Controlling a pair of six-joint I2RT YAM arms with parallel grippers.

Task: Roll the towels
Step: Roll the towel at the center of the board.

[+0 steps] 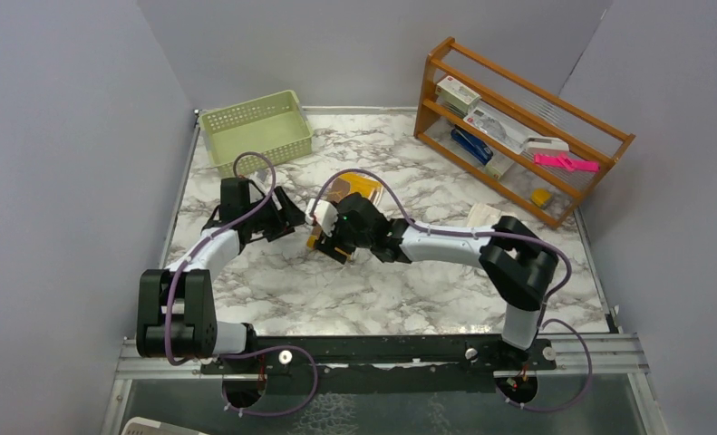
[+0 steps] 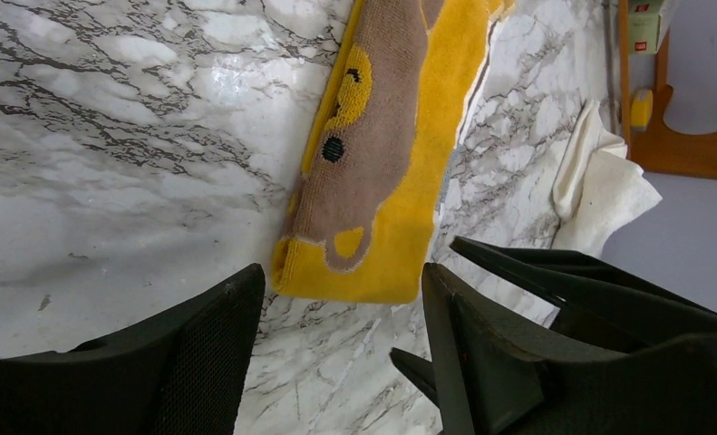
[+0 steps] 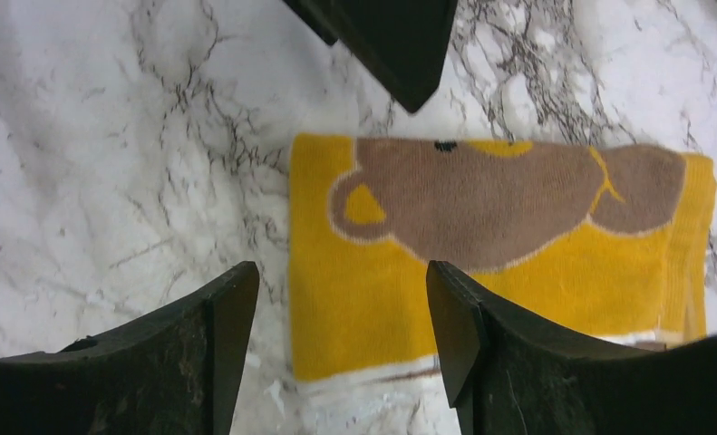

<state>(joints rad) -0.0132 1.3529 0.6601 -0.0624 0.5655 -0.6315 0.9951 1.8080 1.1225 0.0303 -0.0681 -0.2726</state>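
Note:
The mustard-yellow towel [image 2: 400, 208] lies folded in a flat strip on the marble table, its tan bear pattern facing up; it also shows in the right wrist view [image 3: 373, 299] and partly from above [image 1: 359, 188]. My left gripper [image 2: 341, 281] is open just short of the towel's folded end, holding nothing. My right gripper [image 3: 341, 276] is open above the towel's corner by the white edging, also holding nothing. From above, the left gripper [image 1: 293, 220] and right gripper [image 1: 329, 243] stand close together, the right over the towel and the left just left of it. The cream-white towel [image 1: 484, 215] lies crumpled near the rack [image 2: 599, 181].
A green plastic basket [image 1: 256, 130] stands at the back left. A wooden rack [image 1: 518, 127] with boxes and small items stands at the back right. Grey walls close in the table [image 1: 336, 290] on three sides.

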